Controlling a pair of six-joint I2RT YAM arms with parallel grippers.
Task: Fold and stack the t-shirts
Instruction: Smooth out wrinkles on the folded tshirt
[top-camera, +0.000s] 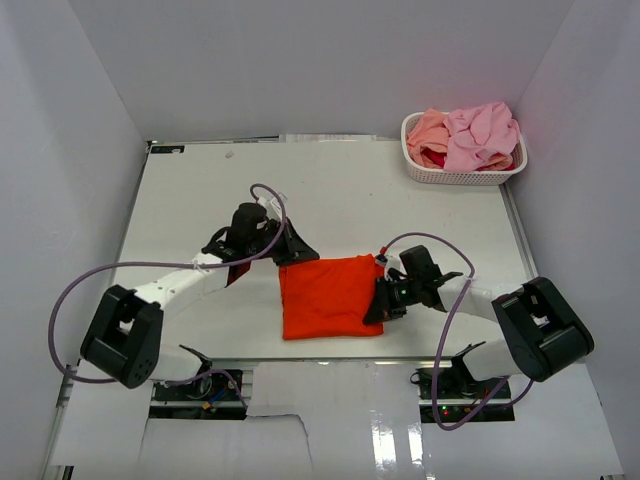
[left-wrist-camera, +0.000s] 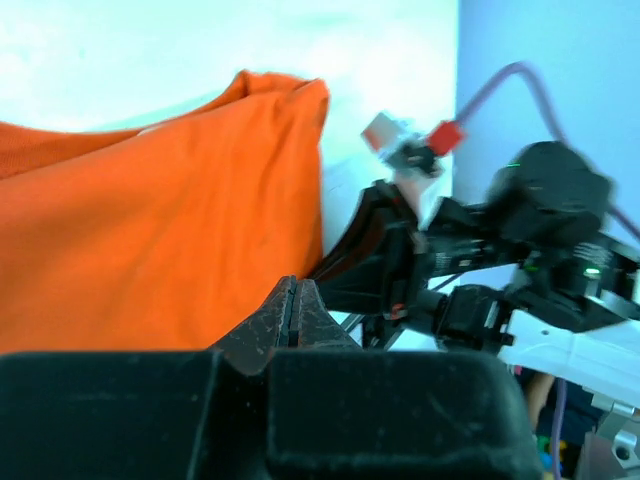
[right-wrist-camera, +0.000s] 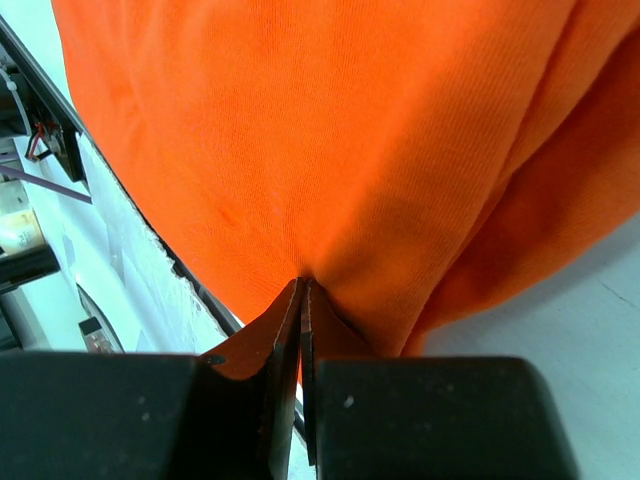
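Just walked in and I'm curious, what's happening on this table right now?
The right arm has its jaws pinched shut on the right edge of the folded orange-red cloth t-shirt. The left arm sits at its far left corner, jaws shut; any grip is unclear. Pink and salmon cloth shirts lie in a white perforated plastic basket.

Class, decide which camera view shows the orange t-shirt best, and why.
The top external view: the whole orange t-shirt lies folded in outline there. The left wrist view gives only one side of it; the right wrist view, close cloth pinched by the right tool.
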